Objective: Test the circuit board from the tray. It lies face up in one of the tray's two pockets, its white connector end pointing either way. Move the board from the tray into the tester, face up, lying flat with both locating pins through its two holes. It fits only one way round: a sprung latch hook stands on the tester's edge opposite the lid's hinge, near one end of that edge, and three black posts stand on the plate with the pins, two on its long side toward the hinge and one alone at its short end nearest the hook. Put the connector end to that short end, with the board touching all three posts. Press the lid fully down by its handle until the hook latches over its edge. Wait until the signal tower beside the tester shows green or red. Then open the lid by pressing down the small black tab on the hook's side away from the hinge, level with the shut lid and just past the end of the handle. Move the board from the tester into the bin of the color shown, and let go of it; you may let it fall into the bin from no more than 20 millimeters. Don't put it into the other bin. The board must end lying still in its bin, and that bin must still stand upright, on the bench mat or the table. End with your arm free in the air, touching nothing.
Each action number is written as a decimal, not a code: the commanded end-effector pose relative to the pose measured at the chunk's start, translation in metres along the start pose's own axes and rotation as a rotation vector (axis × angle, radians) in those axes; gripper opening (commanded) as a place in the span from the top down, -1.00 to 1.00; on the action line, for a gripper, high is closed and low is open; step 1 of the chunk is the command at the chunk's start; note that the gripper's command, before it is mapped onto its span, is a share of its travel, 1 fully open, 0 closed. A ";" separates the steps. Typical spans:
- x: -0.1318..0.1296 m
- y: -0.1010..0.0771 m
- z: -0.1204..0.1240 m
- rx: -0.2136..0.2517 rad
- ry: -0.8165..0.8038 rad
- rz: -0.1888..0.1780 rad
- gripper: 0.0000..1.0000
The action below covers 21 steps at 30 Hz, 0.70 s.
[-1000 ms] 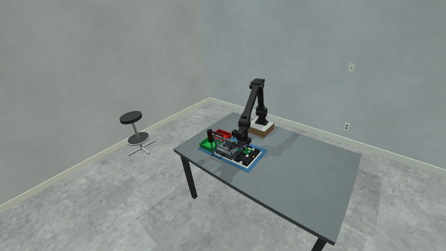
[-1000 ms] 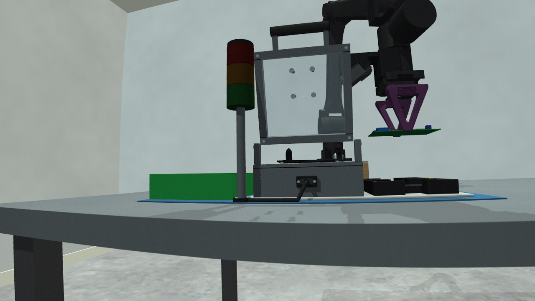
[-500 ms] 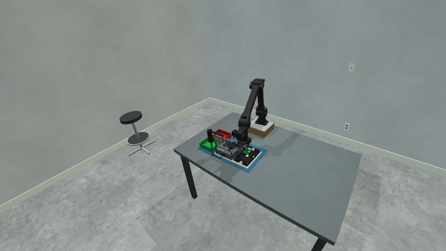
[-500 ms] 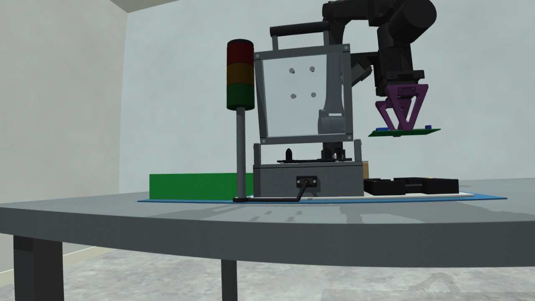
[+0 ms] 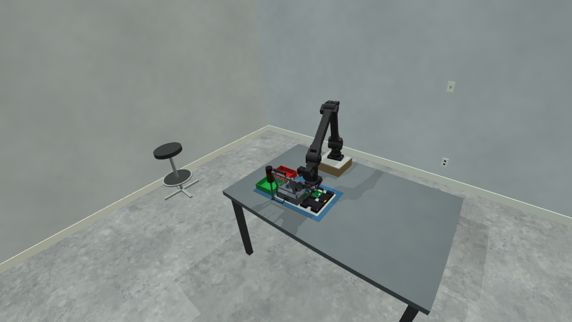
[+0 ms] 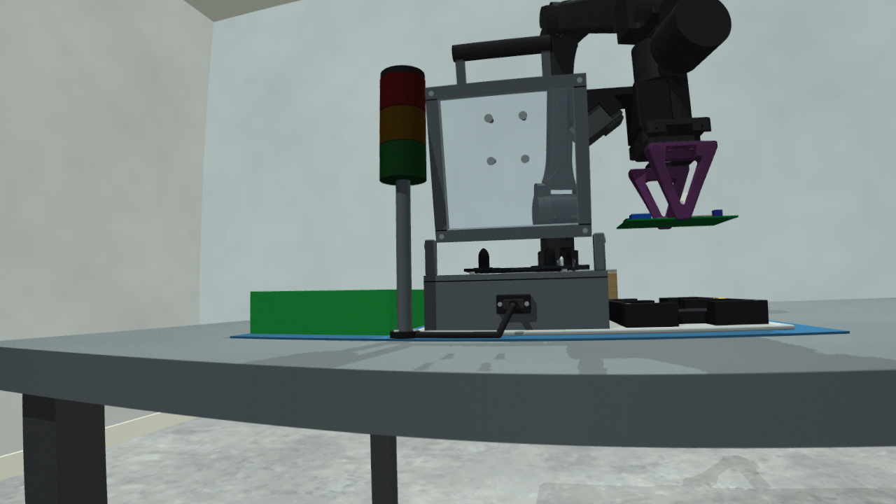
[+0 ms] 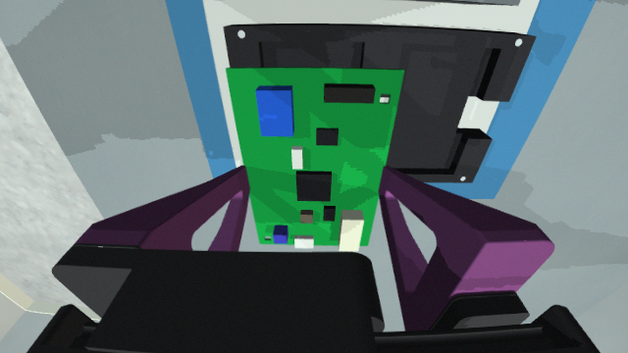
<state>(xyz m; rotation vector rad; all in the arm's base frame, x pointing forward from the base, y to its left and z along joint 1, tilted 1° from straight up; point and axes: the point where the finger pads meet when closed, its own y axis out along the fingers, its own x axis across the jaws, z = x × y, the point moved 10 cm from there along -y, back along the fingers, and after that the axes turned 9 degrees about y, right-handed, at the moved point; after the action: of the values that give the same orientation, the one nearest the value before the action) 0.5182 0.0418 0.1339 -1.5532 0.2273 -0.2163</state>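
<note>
My gripper (image 7: 314,175) (image 6: 668,215) (image 5: 309,187) is shut on the green circuit board (image 7: 353,142) (image 6: 680,221) (image 5: 317,193) by its long edges. It holds the board level and face up, well above the black tray (image 7: 432,98) (image 6: 645,311) (image 5: 316,204). The board's white connector (image 7: 351,230) is at the end nearest the wrist camera. The grey tester (image 6: 476,300) (image 5: 289,193) stands to the tray's left with its clear lid (image 6: 510,84) raised upright and its handle (image 6: 501,47) on top. The signal tower (image 6: 402,125) (image 5: 269,170) shows no lit lamp.
A green bin (image 6: 313,310) (image 5: 263,184) and a red bin (image 5: 286,171) stand beyond the tester on the blue mat (image 6: 814,330) (image 5: 335,194) (image 7: 545,59). The arm's base block (image 5: 335,164) is behind. A stool (image 5: 171,160) stands on the floor.
</note>
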 end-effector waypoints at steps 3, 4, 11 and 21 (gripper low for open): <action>0.010 -0.002 -0.006 0.000 0.006 -0.006 -0.45; 0.010 -0.002 -0.006 0.000 0.005 -0.006 -0.45; 0.008 0.001 -0.008 -0.003 0.003 0.001 -0.45; 0.003 -0.017 -0.023 0.009 0.003 -0.037 -0.45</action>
<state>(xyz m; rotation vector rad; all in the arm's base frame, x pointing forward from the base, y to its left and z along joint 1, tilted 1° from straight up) 0.5147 0.0358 0.1306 -1.5554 0.2339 -0.2064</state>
